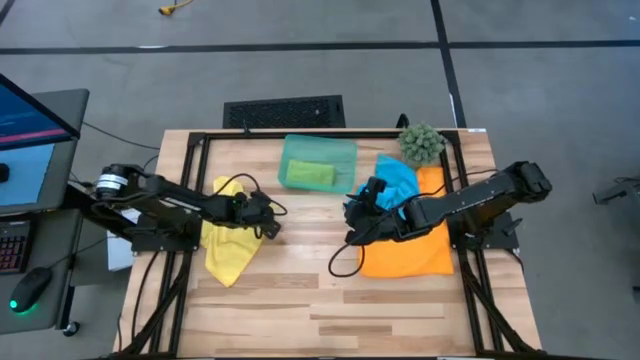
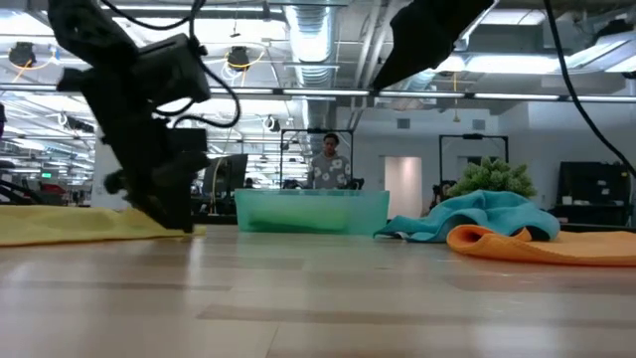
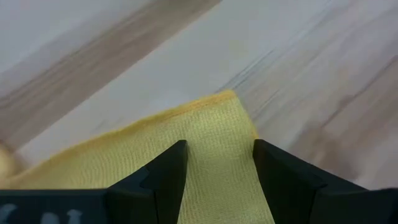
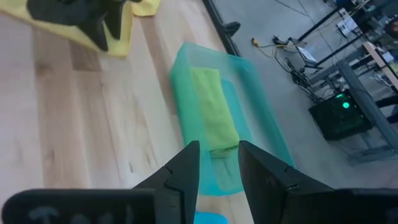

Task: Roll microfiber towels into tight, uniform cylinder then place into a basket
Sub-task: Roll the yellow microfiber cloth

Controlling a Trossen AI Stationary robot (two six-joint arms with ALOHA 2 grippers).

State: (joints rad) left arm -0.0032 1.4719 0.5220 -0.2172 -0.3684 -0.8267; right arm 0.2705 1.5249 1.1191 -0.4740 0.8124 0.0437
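Basket (image 1: 318,162) at the table's far middle, holding a rolled green towel (image 1: 309,174). Yellow towel (image 1: 229,244) spread on the left side of the table (image 1: 300,300). Left gripper (image 1: 268,226) at the yellow towel's right corner, down at the cloth; its fingers (image 3: 163,177) stand apart astride the corner, which lies flat between them, not pinched. Blue towel (image 1: 398,180) crumpled on the far right, overlapping the orange towel (image 1: 415,250), which lies flat toward the near right. Right gripper (image 1: 352,232) raised above the table, left of the blue towel, fingers (image 4: 181,175) a little apart, holding nothing. Plant ball (image 1: 421,143) at the far right corner. A person (image 2: 328,162) stands in the room beyond.
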